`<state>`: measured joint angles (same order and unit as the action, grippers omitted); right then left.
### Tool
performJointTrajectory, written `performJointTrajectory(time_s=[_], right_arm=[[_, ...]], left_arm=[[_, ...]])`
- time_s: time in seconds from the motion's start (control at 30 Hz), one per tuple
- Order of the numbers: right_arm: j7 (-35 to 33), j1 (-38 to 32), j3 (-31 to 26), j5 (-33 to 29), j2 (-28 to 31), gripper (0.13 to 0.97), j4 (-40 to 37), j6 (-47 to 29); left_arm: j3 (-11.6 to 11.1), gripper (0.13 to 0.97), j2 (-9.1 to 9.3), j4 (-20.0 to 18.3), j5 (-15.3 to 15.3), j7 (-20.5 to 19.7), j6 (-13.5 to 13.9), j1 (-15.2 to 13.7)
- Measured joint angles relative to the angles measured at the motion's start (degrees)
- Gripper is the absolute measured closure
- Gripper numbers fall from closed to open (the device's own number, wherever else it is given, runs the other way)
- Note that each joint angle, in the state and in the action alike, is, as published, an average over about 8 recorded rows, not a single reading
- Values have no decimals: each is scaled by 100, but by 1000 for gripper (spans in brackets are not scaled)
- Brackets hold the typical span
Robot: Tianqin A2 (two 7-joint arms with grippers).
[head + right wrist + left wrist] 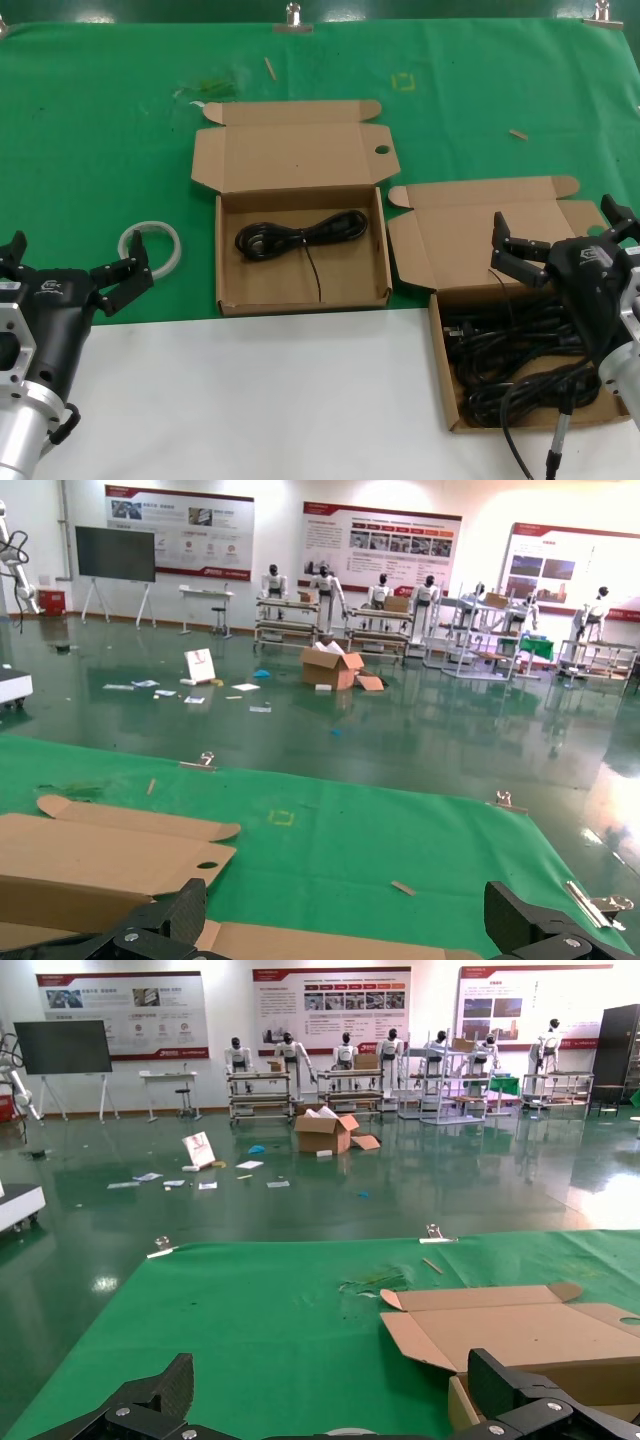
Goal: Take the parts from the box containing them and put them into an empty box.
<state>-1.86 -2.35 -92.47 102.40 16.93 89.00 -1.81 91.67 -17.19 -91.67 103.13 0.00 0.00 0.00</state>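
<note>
Nearest to us in the head view, our left end effector (78, 265) hung low over the near left edge of the bench (280, 390), its fingers spread wide apart and holding nothing. Just beyond it, on the green cloth (100, 130), lay a whitish tape ring (150, 247), close to the fingertips; we could not tell whether they touched it.

On the opposite side, our right end effector (560, 240) hovered over the box on the right (445, 370), also opened wide and empty. That box sat partly on the white near strip of the bench and partly on the green cloth, with its flap lid (470, 225) folded back. Inside it lay a tangle of black power cords (510, 350), filling most of the tray, and our right arm's own cable trailed over the near wall toward the bench edge.

Farther off, near the middle, stood the second box (230, 290), alike in shape, with its lid (290, 150) open and lying back on the cloth; a round hole showed in the lid. A single coiled black cord (295, 238) rested in its far half, with one thin end running toward the near wall.

Beyond the boxes, small scraps lay on the cloth, and three metal clips (292, 18) held its far edge. In the wrist views we saw the hall floor (320, 1190) past the bench, with an open carton (325, 1132) standing on it.
</note>
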Motion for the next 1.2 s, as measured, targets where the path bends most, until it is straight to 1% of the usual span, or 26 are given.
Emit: performJointTrajectory(time_s=[1.2], right_arm=[[0, 0, 0, 0, 0, 129, 0, 0]], left_arm=[[0, 132, 0, 0, 0, 0, 0, 0]])
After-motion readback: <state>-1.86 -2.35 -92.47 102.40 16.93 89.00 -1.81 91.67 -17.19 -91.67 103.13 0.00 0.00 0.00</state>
